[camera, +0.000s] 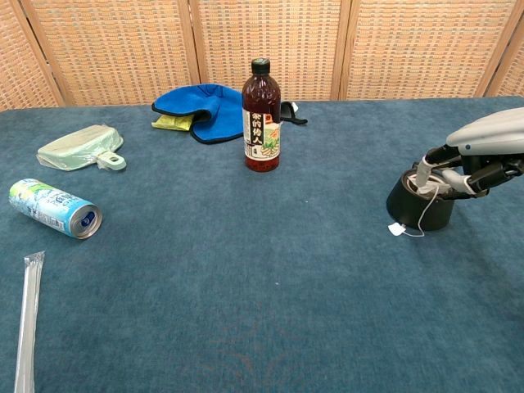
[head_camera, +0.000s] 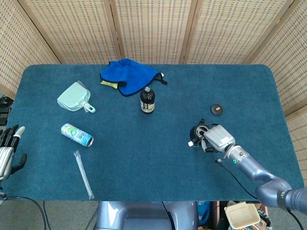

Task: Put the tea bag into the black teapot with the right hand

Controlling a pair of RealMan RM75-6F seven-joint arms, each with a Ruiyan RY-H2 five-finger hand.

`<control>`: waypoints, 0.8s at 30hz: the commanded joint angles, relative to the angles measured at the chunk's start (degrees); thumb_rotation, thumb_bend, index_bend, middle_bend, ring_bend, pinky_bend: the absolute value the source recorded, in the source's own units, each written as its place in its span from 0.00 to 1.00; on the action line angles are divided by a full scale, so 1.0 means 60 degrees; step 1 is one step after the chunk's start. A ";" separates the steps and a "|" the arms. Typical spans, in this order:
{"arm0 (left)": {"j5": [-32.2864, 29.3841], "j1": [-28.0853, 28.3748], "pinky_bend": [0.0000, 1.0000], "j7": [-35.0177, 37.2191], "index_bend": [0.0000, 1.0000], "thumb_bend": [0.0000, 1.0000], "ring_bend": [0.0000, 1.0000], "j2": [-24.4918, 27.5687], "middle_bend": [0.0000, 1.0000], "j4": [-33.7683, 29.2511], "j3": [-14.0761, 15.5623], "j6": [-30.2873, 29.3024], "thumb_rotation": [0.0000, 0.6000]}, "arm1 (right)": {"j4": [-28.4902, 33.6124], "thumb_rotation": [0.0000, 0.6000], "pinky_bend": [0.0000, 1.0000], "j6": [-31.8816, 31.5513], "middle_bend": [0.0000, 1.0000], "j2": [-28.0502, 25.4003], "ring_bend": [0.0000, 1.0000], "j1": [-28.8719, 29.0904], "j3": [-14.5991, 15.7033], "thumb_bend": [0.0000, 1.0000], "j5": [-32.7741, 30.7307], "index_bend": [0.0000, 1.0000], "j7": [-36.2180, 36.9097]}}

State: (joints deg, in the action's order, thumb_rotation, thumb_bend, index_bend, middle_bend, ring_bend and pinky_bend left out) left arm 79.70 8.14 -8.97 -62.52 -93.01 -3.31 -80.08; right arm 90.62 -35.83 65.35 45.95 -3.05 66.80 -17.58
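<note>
We see the right hand (camera: pixel 479 155) above the rim of the black teapot (camera: pixel 420 205) at the table's (head_camera: pixel 158 158) right side, fingers curled narrow over the opening. The tea bag (camera: pixel 426 183) sits at the mouth of the teapot under the fingertips; whether they still pinch it we cannot tell. Its string and paper tag (camera: pixel 396 229) hang down outside onto the cloth. The left hand (head_camera: pixel 6 148) rests at the table's left edge, fingers apart, holding nothing.
</note>
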 commanded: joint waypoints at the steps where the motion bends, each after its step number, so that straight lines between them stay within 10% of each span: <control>1: -0.0003 0.0004 0.00 0.0003 0.00 0.48 0.00 -0.0008 0.00 0.0009 -0.0005 0.0004 1.00 | -0.0007 0.25 1.00 0.0259 1.00 -0.0065 0.97 0.0250 0.0137 0.87 -0.0348 0.25 -0.0399; 24: -0.0017 -0.0021 0.00 0.0093 0.00 0.48 0.00 -0.0106 0.00 0.0153 0.0018 0.0031 1.00 | 0.0123 0.22 1.00 0.0348 1.00 -0.0004 0.99 0.1846 0.1218 0.90 -0.3128 0.20 -0.2744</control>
State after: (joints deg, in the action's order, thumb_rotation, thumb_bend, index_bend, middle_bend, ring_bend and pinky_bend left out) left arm 79.60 8.02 -8.41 -63.15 -92.10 -3.20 -79.90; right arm 91.37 -33.58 65.12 56.33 3.67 48.96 -33.29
